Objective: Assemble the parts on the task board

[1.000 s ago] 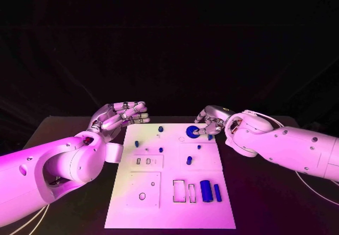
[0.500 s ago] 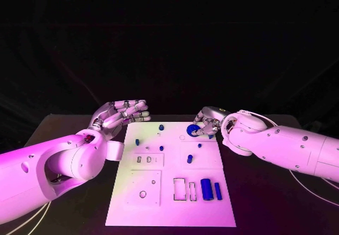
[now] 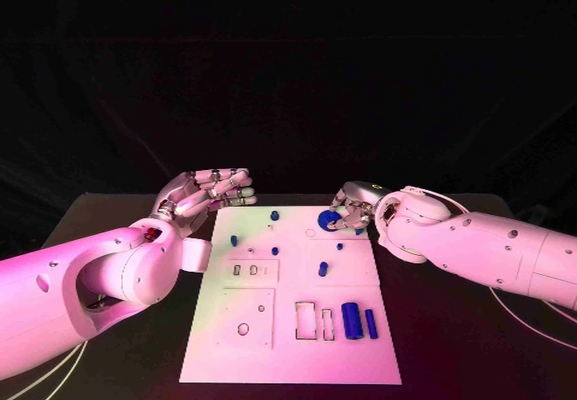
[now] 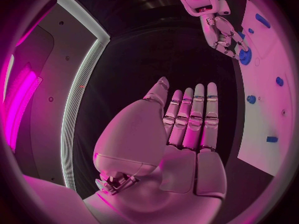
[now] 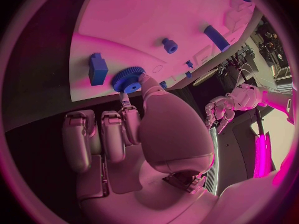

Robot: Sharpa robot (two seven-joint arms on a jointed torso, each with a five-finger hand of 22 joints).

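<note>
The white task board (image 3: 301,358) lies in the middle of the black table. At its far right corner my right hand (image 3: 351,210) pinches a blue gear (image 3: 327,220) between thumb and a finger, low over the board. The right wrist view shows the gear (image 5: 129,79) at the fingertips, beside a blue square block (image 5: 97,68). My left hand (image 3: 211,192) hovers off the board's far left corner, holding nothing; its fingers (image 4: 190,119) lie straight side by side. Small blue pegs (image 3: 274,250) stand mid-board, and a thick blue cylinder (image 3: 351,321) lies near the front right.
Rectangular slots (image 3: 313,323) and a round hole (image 3: 243,329) are cut in the board's near half. A thin blue rod (image 3: 370,323) lies beside the cylinder. Bare black table (image 3: 457,350) flanks the board on both sides.
My right hand has crept slightly to the left with the gear still in its pinch. The left hand stays where it was.
</note>
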